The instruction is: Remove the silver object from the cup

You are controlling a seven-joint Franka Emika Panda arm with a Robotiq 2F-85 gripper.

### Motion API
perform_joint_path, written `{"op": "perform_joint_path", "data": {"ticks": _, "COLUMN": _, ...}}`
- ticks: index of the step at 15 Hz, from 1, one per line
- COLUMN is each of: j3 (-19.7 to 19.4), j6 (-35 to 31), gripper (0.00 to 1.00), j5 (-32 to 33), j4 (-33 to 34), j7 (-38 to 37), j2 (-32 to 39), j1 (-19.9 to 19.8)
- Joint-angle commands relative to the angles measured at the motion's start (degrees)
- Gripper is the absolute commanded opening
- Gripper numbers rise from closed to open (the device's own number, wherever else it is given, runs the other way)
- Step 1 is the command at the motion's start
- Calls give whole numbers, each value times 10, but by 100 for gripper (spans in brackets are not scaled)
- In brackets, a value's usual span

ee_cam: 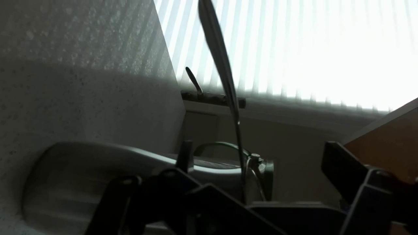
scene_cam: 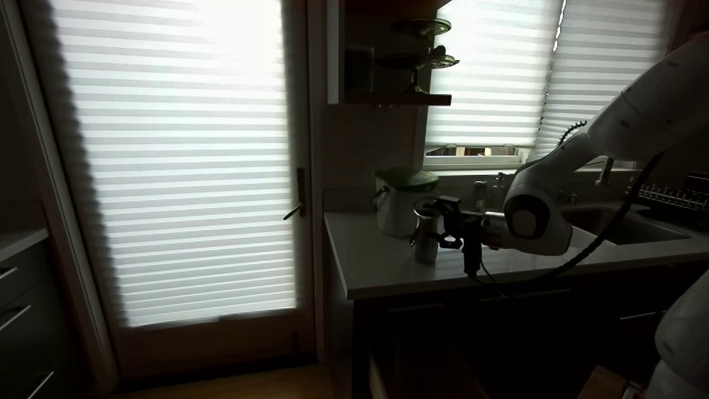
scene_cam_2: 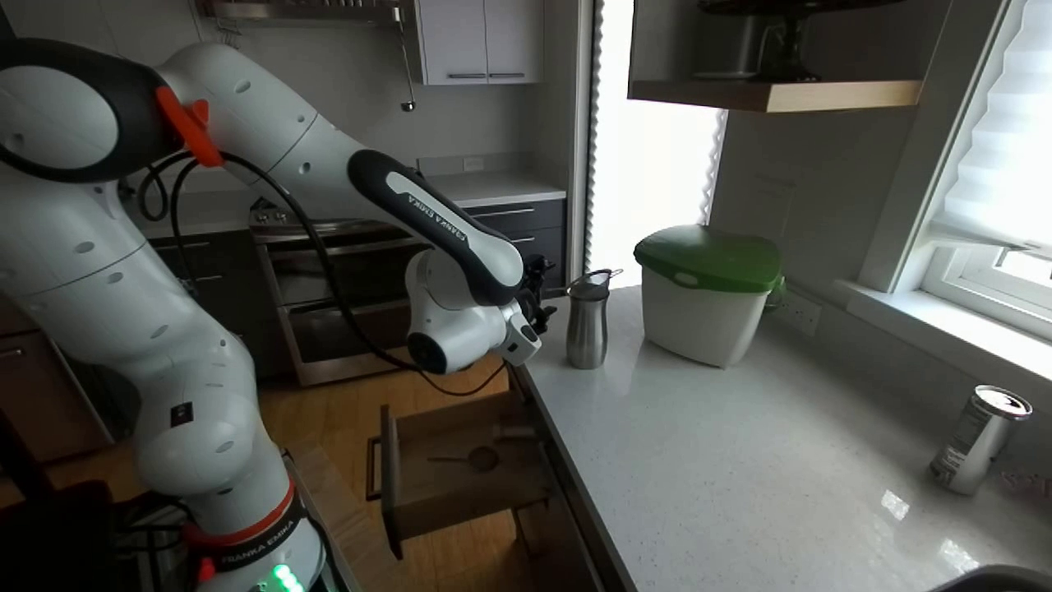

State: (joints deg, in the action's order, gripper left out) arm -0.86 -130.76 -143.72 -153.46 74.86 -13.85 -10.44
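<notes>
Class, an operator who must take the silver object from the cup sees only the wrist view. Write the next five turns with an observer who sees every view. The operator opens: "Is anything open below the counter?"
Observer: Yes, in an exterior view a drawer stands open there.
Operator: Anything in it?
Observer: A round-headed utensil lies inside.
Operator: My pincer is open near the cup. What else is on the counter?
Observer: In an exterior view, a can stands on it, well apart from the cup.
</notes>
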Motion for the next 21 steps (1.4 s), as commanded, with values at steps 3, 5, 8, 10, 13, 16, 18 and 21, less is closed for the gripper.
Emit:
{"op": "perform_joint_path", "data": {"ticks": 3, "j3": -1, "j6": 19, "gripper": 100, "j5": 1, "j4": 6, "j7": -2, "j2": 9, "j1": 7}}
{"op": "perform_joint_path", "data": {"ticks": 5, "j3": -2, "j6": 18, "gripper": 100, "j5": 1, "j4": 10, "j7": 0, "j2": 11, "j1": 5}}
{"op": "perform_joint_path", "data": {"ticks": 8, "j3": -5, "j6": 21, "gripper": 100, "j5": 1, "j4": 11, "j7": 0, "j2": 14, "j1": 3}}
{"op": "perform_joint_path", "data": {"ticks": 10, "j3": -7, "j6": 26, "gripper": 100, "j5": 1, "j4": 9, "j7": -4, "j2": 16, "j1": 4}}
{"op": "perform_joint_path", "data": {"ticks": 13, "j3": -10, "j6": 40, "gripper": 92, "j5": 1, "j4": 9, "j7": -1, "j2": 19, "j1": 3}}
{"op": "perform_joint_path", "data": {"ticks": 16, "j3": -15, "j6": 52, "gripper": 88, "j5": 1, "j4": 9, "j7": 1, "j2": 25, "j1": 1}}
{"op": "perform_joint_path", "data": {"ticks": 18, "j3": -20, "j6": 64, "gripper": 86, "j5": 1, "j4": 8, "j7": 6, "j2": 29, "j1": -1}}
{"op": "perform_joint_path", "data": {"ticks": 21, "j3": -27, "j6": 80, "gripper": 87, "j5": 2, "j4": 6, "j7": 4, "j2": 35, "j1": -2}}
